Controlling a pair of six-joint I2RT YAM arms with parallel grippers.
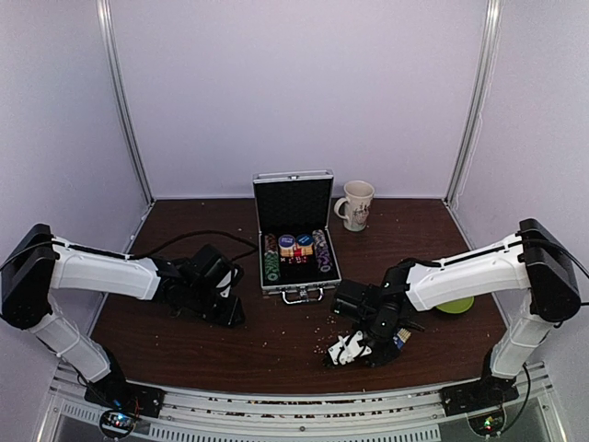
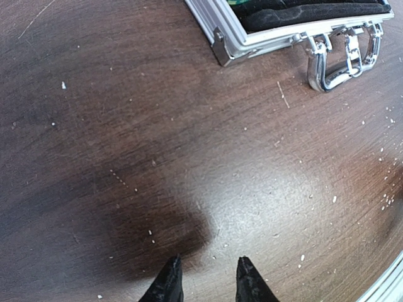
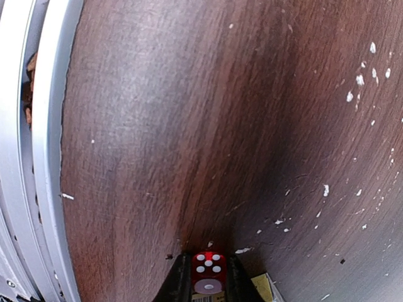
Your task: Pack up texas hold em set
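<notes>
The silver case is set open by the middle of the table's far edge, with its lid stood up and its handle turned toward the near edge. Rows of chips and a card box are seen seated in the black lining, so most of the packing is judged done. A red die is pinched between the fingers of the right end effector, low over the table by the near edge, right of its middle. It is yet to be placed in the case, and the lid is yet to be shut. The left end effector is held slightly parted and empty, left of the case.
</notes>
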